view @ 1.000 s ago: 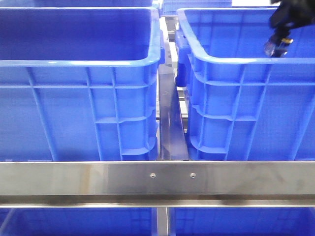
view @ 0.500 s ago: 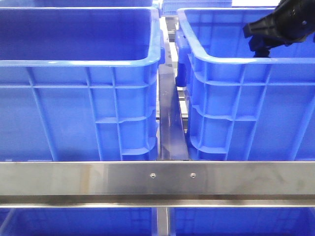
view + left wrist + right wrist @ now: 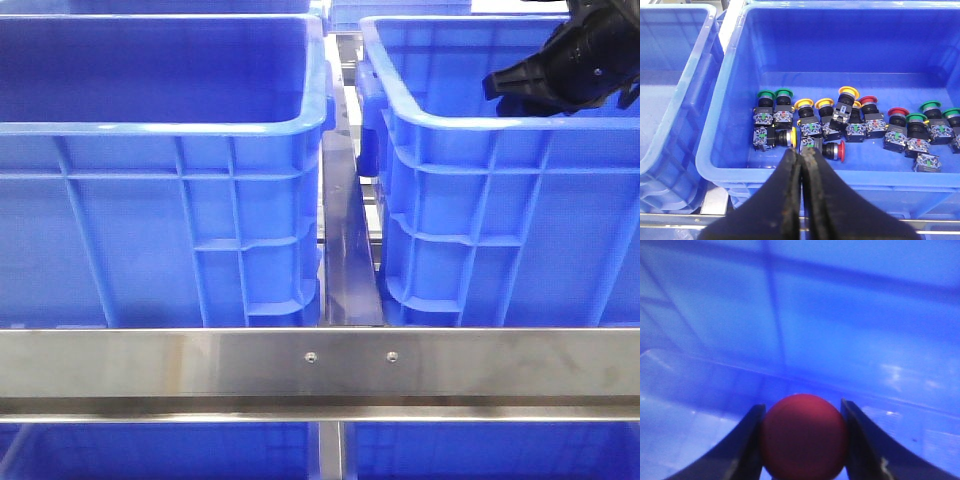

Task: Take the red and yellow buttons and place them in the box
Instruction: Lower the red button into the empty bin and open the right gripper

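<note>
My right gripper [image 3: 802, 407] is shut on a red domed button [image 3: 804, 437], whose cap fills the gap between the two fingers. In the front view the right gripper [image 3: 497, 86] hangs over the box [image 3: 480, 200], the right-hand crate with panelled inner walls, just above its near rim. My left gripper [image 3: 801, 152] is shut with nothing in it, over the near rim of a blue crate [image 3: 720, 150]. On that crate's floor lie several push buttons, among them a yellow button [image 3: 794, 137] and a red button [image 3: 840, 151] just beyond the fingertips.
A second blue crate [image 3: 160, 200] with dark smooth inner walls stands left of the box, with a steel rail [image 3: 345, 250] between them. A steel bar [image 3: 320, 365] crosses the front. Green-capped buttons [image 3: 783, 93] lie among the others. Another crate [image 3: 670, 100] sits beside the button crate.
The right arm has swung left over the box's near rim and turned, but the gripper still points down into the box. The crates have not moved.
</note>
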Available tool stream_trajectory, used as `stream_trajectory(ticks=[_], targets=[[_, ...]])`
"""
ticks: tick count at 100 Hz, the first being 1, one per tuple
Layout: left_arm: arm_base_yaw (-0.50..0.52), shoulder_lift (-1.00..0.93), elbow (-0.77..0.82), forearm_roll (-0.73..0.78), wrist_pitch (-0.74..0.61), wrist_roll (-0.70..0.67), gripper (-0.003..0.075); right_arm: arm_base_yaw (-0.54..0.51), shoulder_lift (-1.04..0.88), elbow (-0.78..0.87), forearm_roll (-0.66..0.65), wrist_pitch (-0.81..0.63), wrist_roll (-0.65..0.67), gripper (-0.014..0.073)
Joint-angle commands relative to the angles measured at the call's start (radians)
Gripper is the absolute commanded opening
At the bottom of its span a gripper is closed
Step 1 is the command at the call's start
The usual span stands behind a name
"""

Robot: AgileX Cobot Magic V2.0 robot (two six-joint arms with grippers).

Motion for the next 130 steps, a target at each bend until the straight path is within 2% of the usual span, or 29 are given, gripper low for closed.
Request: stream_trajectory(ticks=[1,29,36,46,72,82,112,130], targets=[[0.002,0.004,-0.024,0.006,-0.079,-0.003,-0.0019,-0.002,-0.036,-0.040,0.009,0.025,-0.012,0.0058],[0.002,0.004,-0.024,0.006,-0.079,-0.003,-0.0019,-0.003,0.000,-0.039,0.009,0.024,-0.012,0.0061],[0.002,0.004,-0.024,0.006,-0.079,-0.003,-0.0019,-0.004,-0.002,-0.039,0.009,0.024,-0.012,0.0086],[0.002,0.004,-0.024,0.006,-0.079,-0.003,-0.0019,-0.004,-0.002,-0.039,0.009,0.024,-0.012,0.0175],[0.002,0.004,-0.024,0.006,-0.079,-0.003,-0.0019,-0.004,-0.004,-0.039,0.009,0.031,-0.012,0.0486],[0.002,0.004,-0.024,0.006,-0.079,-0.003,-0.0019,-0.004,-0.010,-0.039,0.009,0.031,-0.012,0.0548],[0.002,0.004,-0.024,0.006,-0.079,-0.003,-0.0019,-0.004,-0.124,-0.023,0.015,0.029,-0.010,0.0556],[0.002,0.004,-0.024,0.006,-0.079,-0.003,-0.0019,-0.004,-0.260,0.073,0.053,0.019,-0.010,0.0556]])
